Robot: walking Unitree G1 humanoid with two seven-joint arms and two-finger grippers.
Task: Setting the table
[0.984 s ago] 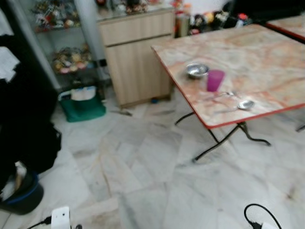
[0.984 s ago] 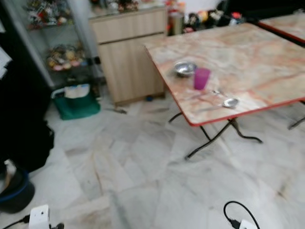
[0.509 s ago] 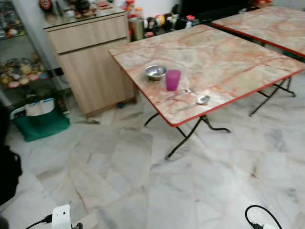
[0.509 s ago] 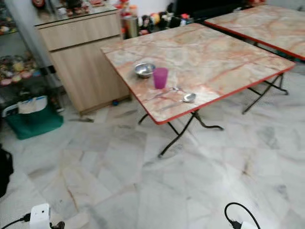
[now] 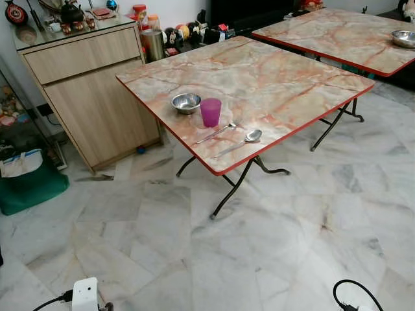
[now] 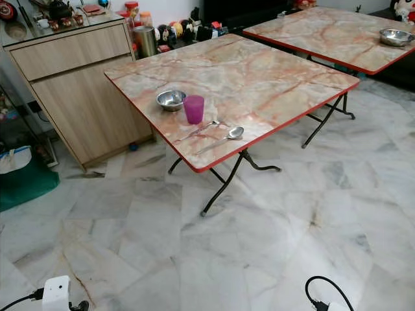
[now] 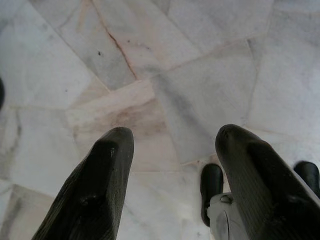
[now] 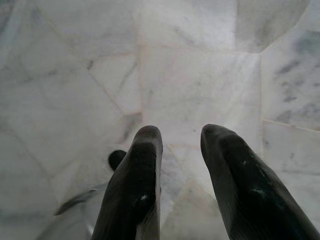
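**Place setting on the near bench, both pincers down over the floor**

The near bench [image 5: 272, 71] has a marble-patterned top with a red edge and stands on thin black folding legs. All the tableware sits close to its front left corner. A steel bowl [image 5: 186, 102] rests there, and a purple cup [image 5: 210, 112] stands upright just beside the bowl, on the side nearer the bench's front edge. A fork [image 5: 216, 133] lies flat just in front of the cup, and a spoon [image 5: 240, 142] lies beside the fork, closer still to the edge, its bowl pointing away from the cup. The fork and spoon lie roughly parallel and do not touch.

Behind the near bench on the right stands a second bench [image 5: 337, 35] of the same kind, with another steel bowl [image 5: 403, 39] near its far right edge. A wooden cabinet [image 5: 91, 91] stands to the left of the near bench, with small items on its top.

The left pincer [image 7: 172, 145] points down at the pale marble floor [image 5: 272, 246], its fingers spread wide with nothing between them. The right pincer [image 8: 180, 145] also points at the floor, fingers parted by a narrower gap and empty. The cup, bowl, fork and spoon are up on the bench, well apart from both pincers.
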